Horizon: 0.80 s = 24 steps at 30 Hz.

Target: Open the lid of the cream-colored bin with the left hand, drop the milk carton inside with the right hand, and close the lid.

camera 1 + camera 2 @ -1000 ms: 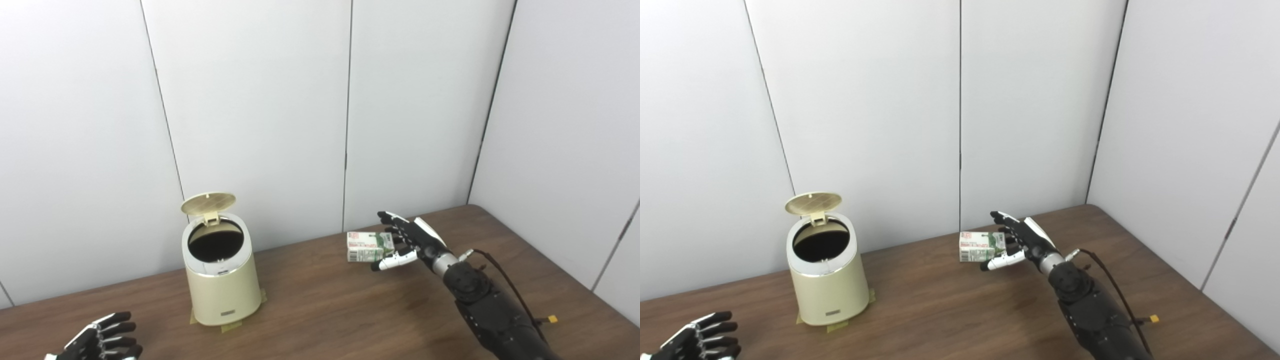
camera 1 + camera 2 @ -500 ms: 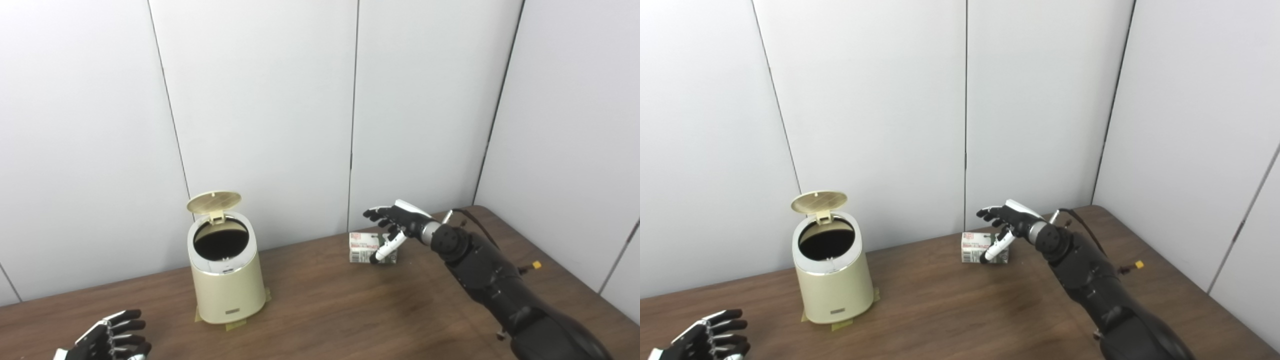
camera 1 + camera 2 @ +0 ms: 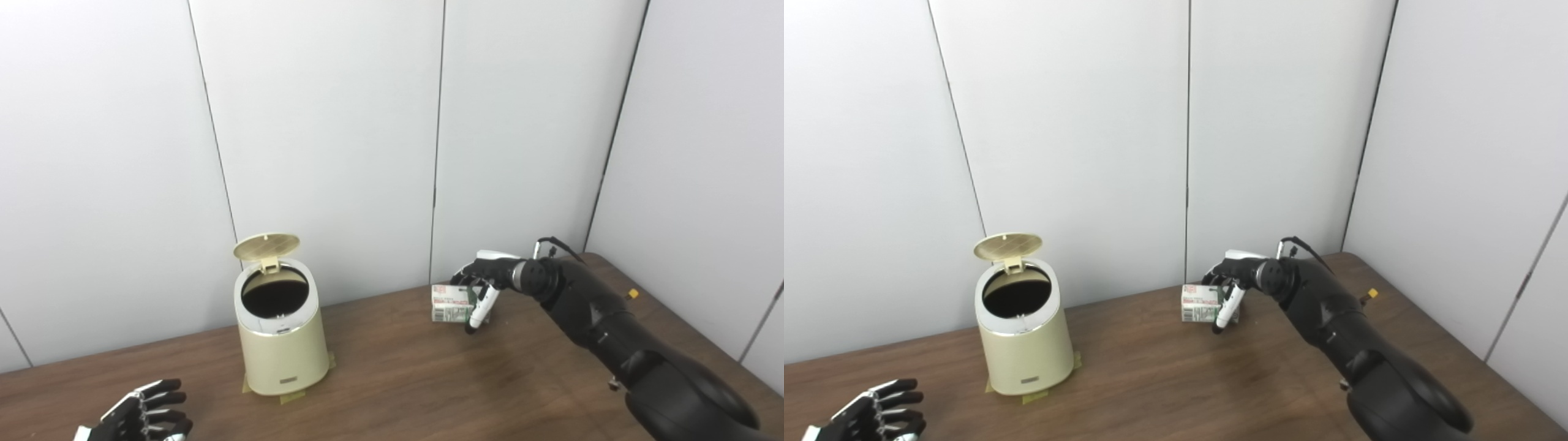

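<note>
The right hand [image 3: 484,278] arches over the milk carton [image 3: 450,303], fingers behind it and thumb in front, spread around it; whether they touch it cannot be told. The carton lies on the worktop [image 3: 429,380] near its back edge. A bare stretch of worktop separates it from the cream-colored bin [image 3: 282,334], whose lid [image 3: 266,246] stands up. The left hand [image 3: 144,416], fingers apart and empty, sits at the near left edge.
</note>
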Available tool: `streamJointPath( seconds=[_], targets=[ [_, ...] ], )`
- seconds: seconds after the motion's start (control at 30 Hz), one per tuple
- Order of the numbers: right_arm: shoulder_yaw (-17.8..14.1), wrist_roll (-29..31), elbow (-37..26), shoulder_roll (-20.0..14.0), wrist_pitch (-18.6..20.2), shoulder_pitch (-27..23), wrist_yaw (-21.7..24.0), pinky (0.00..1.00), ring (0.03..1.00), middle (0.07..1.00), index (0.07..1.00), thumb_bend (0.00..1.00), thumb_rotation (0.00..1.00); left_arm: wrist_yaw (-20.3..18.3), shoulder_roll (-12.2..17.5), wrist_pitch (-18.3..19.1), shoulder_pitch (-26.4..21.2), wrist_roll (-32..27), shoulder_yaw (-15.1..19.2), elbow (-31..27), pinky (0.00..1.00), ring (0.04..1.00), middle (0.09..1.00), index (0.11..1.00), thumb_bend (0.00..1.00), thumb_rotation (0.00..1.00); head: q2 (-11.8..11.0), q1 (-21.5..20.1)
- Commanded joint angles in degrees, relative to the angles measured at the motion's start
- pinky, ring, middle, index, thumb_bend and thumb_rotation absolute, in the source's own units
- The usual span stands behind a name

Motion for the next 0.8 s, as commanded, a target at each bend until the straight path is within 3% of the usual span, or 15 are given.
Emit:
streamJointPath(
  seconds=[0.0,0.2,0.3,0.63,0.77],
  targets=[
    [0.9,-1.3,-2.8,-2.3,2.2,-4.8,3.2,0.79,0.818,0.866,0.854,0.89,0.17,0.3,0.4,-0.6,-1.5,0.3,-0.1,-1.8,0.48,0.612,0.69,0.71,0.47,0.0,0.1,-0.1],
    [1.8,-1.6,-3.2,-2.1,4.7,-5.0,6.8,0.79,0.832,0.886,0.859,0.9,0.19,0.6,0.5,-0.1,-1.5,0.8,-0.2,-2.4,0.47,0.606,0.685,0.706,0.46,0.0,0.4,0.2],
    [1.3,-1.6,-1.9,-1.8,2.5,-4.3,4.5,0.8,0.833,0.875,0.845,0.91,0.2,0.8,0.4,0.8,-1.3,1.1,-0.2,-3.0,0.48,0.61,0.69,0.71,0.47,0.0,0.6,0.3],
    [0.9,-1.2,-5.1,-0.6,4.5,-1.8,3.7,0.75,0.765,0.828,0.805,0.84,0.16,0.8,-0.3,2.1,-1.4,0.9,0.0,-3.5,0.48,0.612,0.684,0.705,0.46,0.0,1.1,0.6],
    [-0.3,-0.3,-5.1,0.2,3.3,-0.5,1.1,0.74,0.74,0.807,0.783,0.84,0.12,1.1,-0.7,3.0,-1.5,1.0,0.1,-3.8,0.49,0.615,0.689,0.706,0.46,0.0,1.1,0.9]
  ],
)
